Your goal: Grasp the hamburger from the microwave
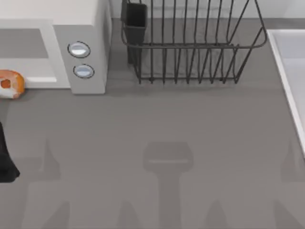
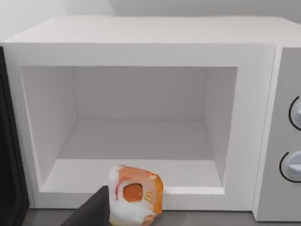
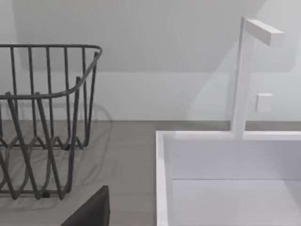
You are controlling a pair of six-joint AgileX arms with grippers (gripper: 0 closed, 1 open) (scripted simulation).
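The off-white microwave stands at the back left, its two knobs facing the front. Its door is swung open and the cavity holds nothing. The hamburger, orange-tan with a whitish layer and a red-orange patch, hangs tilted on its side just in front of the microwave's sill. It is also at the table's far left edge. My left gripper is shut on it, one dark finger against its side. My left arm shows dark at the left edge. My right gripper is parked near the sink.
A dark wire dish rack with a black cup holder stands at the back centre, right of the microwave. A white sink basin with a tap takes the right side. Grey tabletop stretches in front.
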